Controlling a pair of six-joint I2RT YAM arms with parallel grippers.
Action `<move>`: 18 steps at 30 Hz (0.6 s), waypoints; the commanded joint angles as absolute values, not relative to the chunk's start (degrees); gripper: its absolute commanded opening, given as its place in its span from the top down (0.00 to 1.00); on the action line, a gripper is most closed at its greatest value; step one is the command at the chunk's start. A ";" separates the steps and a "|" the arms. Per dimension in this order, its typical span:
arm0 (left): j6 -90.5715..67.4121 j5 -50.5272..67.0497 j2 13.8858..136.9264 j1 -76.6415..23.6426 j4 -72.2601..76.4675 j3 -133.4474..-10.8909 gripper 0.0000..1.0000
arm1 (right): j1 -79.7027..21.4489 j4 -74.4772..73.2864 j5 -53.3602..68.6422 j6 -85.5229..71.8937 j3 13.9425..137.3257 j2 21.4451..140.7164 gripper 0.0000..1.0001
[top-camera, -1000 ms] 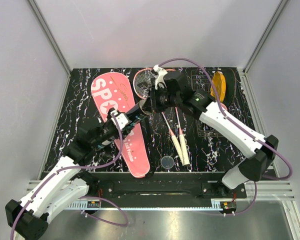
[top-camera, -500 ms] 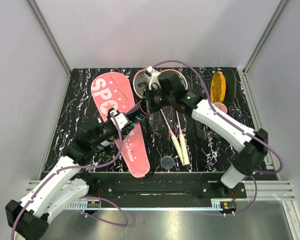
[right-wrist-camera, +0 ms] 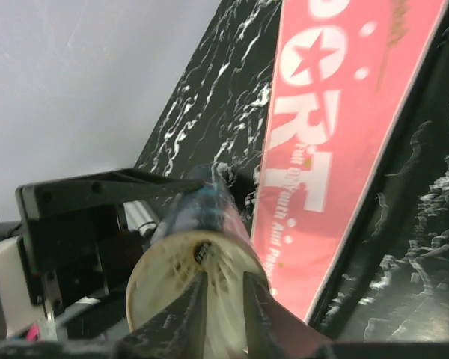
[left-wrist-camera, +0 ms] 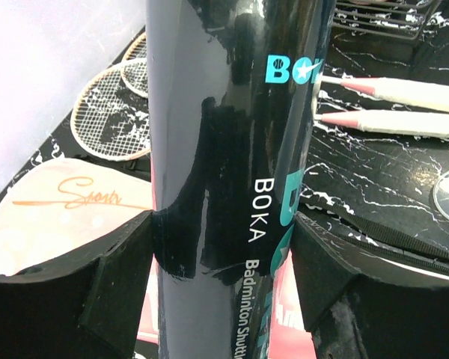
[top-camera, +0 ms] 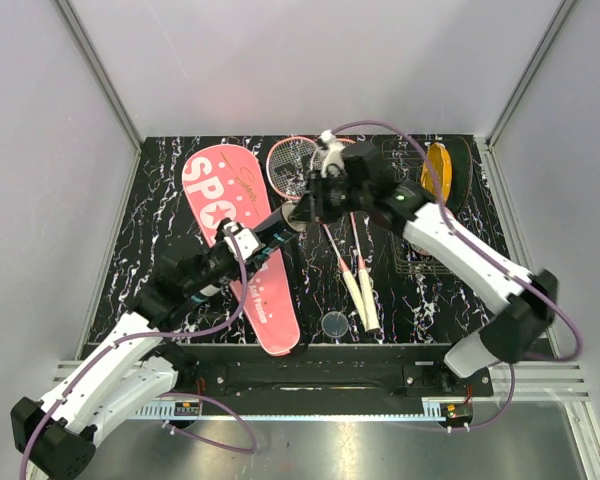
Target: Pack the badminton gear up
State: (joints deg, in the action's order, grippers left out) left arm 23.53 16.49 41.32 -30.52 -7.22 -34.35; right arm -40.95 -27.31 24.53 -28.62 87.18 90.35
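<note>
Two hands share one job, I think: getting a shuttlecock (right-wrist-camera: 172,280) into the black tube (left-wrist-camera: 232,112). At mid-frame the left hand (left-wrist-camera: 224,254) is clamped on the tube. The right hand (right-wrist-camera: 223,314) sits at its mouth, fingers (right-wrist-camera: 185,318) slightly apart, grip unclear. Next needs a gentle, straight move back by the right hand. The bench (top-camera: 430,290) is dark and marbled, with grey walls (top-camera: 280,60).

Black tube (top-camera: 280,222) over pink cover (top-camera: 206,186)

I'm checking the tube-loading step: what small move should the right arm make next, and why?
Probably ease the right tool back from the black tube, which the left tool clamps: the white shuttlecock sits right at the tube's mouth and the right tool is opening.
</note>
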 commanded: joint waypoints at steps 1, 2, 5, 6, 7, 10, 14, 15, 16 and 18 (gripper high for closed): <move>24.26 17.14 39.73 -30.85 1.05 -35.95 1.00 | -38.15 -30.14 17.15 -24.26 84.38 78.34 0.64; 24.34 17.14 39.81 -30.85 1.14 -35.95 1.00 | -38.14 -30.67 16.09 -23.91 83.42 77.35 0.62; 24.43 17.49 40.16 -30.76 1.05 -36.12 1.00 | -38.06 -31.11 16.17 -24.17 83.41 75.85 0.59; 24.43 17.58 40.17 -30.76 1.05 -36.21 1.00 | -38.06 -31.11 16.35 -24.43 83.67 76.02 0.59; 24.43 17.67 40.17 -30.85 1.05 -36.30 1.00 | -38.06 -31.03 16.43 -24.35 83.85 76.72 0.61; 24.35 18.02 39.90 -30.85 1.06 -36.04 1.00 | -38.06 -31.03 16.79 -24.34 85.16 78.56 0.72; 24.00 18.37 39.99 -30.85 1.41 -36.12 1.00 | -38.32 -28.05 20.29 -26.27 86.40 81.12 0.90; 23.82 18.54 40.08 -30.85 1.41 -36.12 1.00 | -38.41 -27.25 21.09 -27.06 86.22 81.47 0.90; 23.82 18.37 40.17 -30.85 1.41 -36.21 1.00 | -38.50 -26.90 21.62 -27.07 86.39 82.17 0.90; 23.64 16.19 39.99 -30.85 1.41 -36.30 1.00 | -38.50 -28.03 18.48 -26.81 86.13 81.92 0.89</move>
